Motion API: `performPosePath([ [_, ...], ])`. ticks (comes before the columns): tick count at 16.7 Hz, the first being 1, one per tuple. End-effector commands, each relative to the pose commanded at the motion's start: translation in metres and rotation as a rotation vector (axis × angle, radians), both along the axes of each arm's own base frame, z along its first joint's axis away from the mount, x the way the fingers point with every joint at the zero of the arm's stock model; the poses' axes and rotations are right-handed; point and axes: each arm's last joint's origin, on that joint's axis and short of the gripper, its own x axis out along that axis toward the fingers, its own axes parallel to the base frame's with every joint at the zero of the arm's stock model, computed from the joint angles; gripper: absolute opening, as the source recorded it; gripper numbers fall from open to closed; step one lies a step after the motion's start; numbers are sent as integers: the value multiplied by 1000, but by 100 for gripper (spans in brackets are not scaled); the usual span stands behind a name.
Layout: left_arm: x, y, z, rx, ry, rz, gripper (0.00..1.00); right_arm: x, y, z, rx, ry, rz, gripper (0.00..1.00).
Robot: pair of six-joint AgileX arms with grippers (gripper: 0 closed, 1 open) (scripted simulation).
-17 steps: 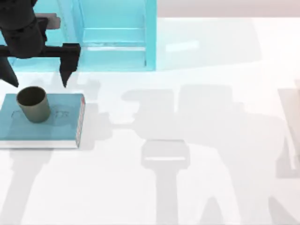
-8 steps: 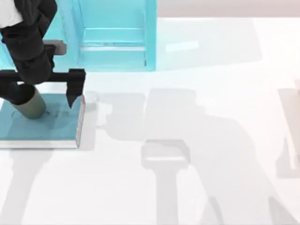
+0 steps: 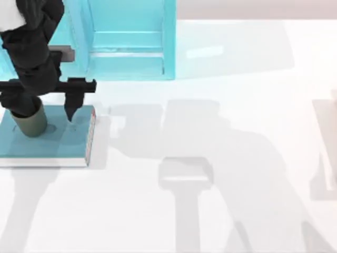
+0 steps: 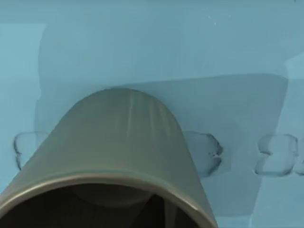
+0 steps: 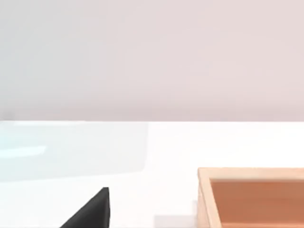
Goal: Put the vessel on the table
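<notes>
The left gripper (image 3: 37,108) hangs over the cup (image 3: 30,120), one finger at its mouth and the other to the right of it. The cup stands upright on the teal book (image 3: 58,142), which lies on the table (image 3: 221,158) before the blue shelf (image 3: 126,42)

1. The left gripper (image 3: 39,108) hangs over the brown cup (image 3: 30,122), its fingers spread wide apart.
2. The cup stands upright on a teal book (image 3: 50,143).
3. The book lies on the white table (image 3: 221,200), near a blue shelf (image 3: 126,39).
</notes>
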Motion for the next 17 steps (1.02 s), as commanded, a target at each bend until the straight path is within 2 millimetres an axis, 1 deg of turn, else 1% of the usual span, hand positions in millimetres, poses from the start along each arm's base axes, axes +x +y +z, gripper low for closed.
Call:
performPosePath([
  [6,0,0,0,0,0,0,2,0,0,0,0,0,0,100],
  [7,0,0,0,0,0,0,0,0,0,0,0,0,0,100],
  [15,0,0,0,0,-1,-1,0,0,0,0,0,0,0,100],
  [17,1,0,5,0,-2,2,0,0,0,0,0,0,0,100],
])
